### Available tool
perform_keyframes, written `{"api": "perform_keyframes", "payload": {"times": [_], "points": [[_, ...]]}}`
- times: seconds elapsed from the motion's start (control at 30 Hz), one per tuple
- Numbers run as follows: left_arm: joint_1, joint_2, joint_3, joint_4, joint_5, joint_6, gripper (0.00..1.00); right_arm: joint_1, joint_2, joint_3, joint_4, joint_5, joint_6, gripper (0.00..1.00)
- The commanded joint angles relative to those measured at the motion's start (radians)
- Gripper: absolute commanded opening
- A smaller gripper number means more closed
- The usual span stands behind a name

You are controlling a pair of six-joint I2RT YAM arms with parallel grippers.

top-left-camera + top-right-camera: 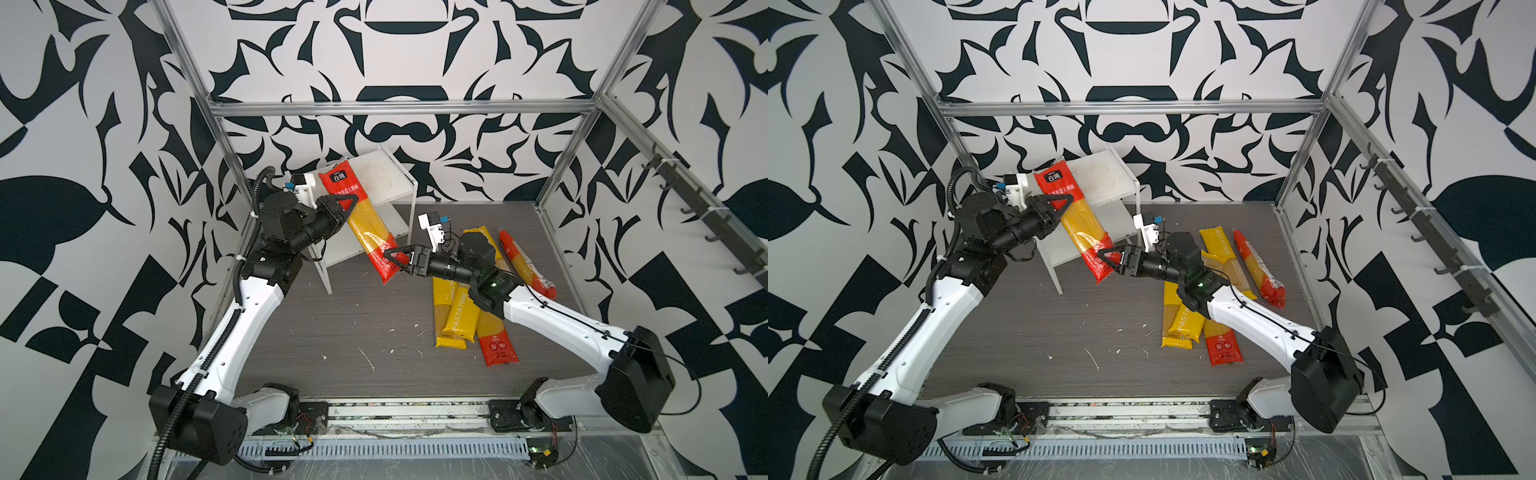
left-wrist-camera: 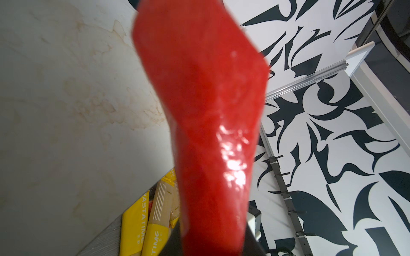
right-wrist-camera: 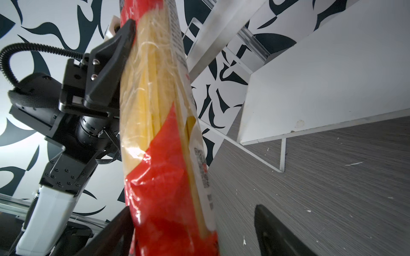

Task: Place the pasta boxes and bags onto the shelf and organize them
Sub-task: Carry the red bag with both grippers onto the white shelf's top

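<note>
On the right side of the grey desk (image 1: 316, 357), nearest you, five spaghetti packs lie flat. The yellow packs (image 1: 458, 316), lettered PASTATIME, overlap with their long axes running roughly front to back. A second red pack (image 1: 498, 349) pokes its end toward you beside them. A third red pack (image 1: 525, 262) lies alone by the desk's right edge, its near end angled to the right.

Beyond the heap, your right fingers (image 1: 392, 255) stand open astride the low red end of the lifted pack (image 1: 365, 220). The right wrist view shows one finger against the wrapper and the other well clear of it.

That pack hangs tilted above the desk, label side up. Its long axis climbs from the low near end up and away to the left, and its black-badged top end points at the back wall (image 1: 478, 124), over the left part of the shelf's top board.

Your left fingers (image 1: 352, 203) are clamped on the pack's red top, just above the clear middle.

Farthest back stands the white two-board shelf (image 1: 392, 166), with brownish stains on its top board. You cannot tell whether the pack touches that board.
</note>
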Motion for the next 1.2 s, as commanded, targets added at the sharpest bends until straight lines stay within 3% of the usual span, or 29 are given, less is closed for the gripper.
{"api": "perform_keyframes", "payload": {"times": [0.0, 0.13, 0.33, 0.57, 0.67, 1.0, 1.17], "points": [[0.002, -0.02, 0.054, 0.137, 0.016, -0.064, 0.01, 0.031, 0.019, 0.061, 0.096, -0.023, 0.042, 0.83], [0.019, -0.02, 0.041, 0.153, 0.018, -0.078, 0.02, 0.04, 0.019, 0.047, 0.135, 0.027, 0.074, 0.73], [0.037, -0.013, 0.035, 0.148, 0.027, -0.106, 0.12, 0.041, 0.046, 0.043, 0.245, 0.065, 0.168, 0.38], [0.074, -0.027, 0.039, 0.106, 0.028, -0.115, 0.48, 0.041, 0.064, 0.071, 0.289, 0.12, 0.24, 0.18], [0.082, -0.042, 0.054, 0.046, 0.02, -0.07, 0.61, 0.041, 0.079, 0.108, 0.29, 0.143, 0.268, 0.14], [0.108, -0.149, 0.135, -0.372, -0.208, 0.215, 0.7, 0.073, 0.182, 0.284, 0.217, 0.234, 0.356, 0.05], [0.13, -0.201, 0.145, -0.449, -0.291, 0.297, 0.71, 0.114, 0.248, 0.416, 0.123, 0.296, 0.345, 0.05]]}}
